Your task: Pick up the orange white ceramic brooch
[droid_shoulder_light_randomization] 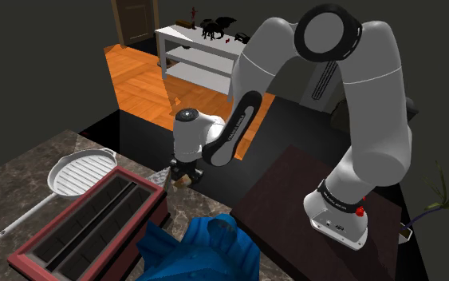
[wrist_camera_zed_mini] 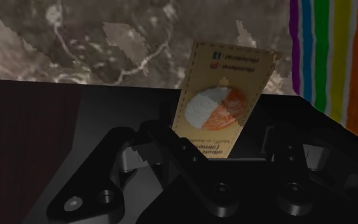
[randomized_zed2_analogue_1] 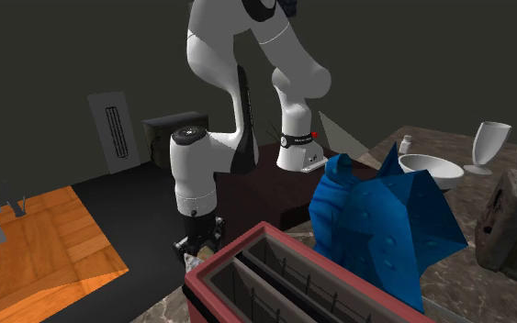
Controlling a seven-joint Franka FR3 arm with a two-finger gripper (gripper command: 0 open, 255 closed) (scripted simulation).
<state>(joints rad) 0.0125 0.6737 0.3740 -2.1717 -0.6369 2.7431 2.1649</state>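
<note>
Pincer (wrist_camera_zed_mini: 225,139) closed in partway, fingers (wrist_camera_zed_mini: 171,149) clasping the side edges of a tan card (wrist_camera_zed_mini: 233,63). The orange-and-white round brooch (wrist_camera_zed_mini: 217,108) sits mid-card. In the shoulder view the pincer (droid_shoulder_light_randomization: 186,176) and card (droid_shoulder_light_randomization: 184,183) hang just past the far end of the red toaster (droid_shoulder_light_randomization: 87,227), by the marble table's (droid_shoulder_light_randomization: 23,172) edge. White grill pan (droid_shoulder_light_randomization: 79,172) next to the toaster, blue crumpled thing (droid_shoulder_light_randomization: 202,247) on its other side.
</note>
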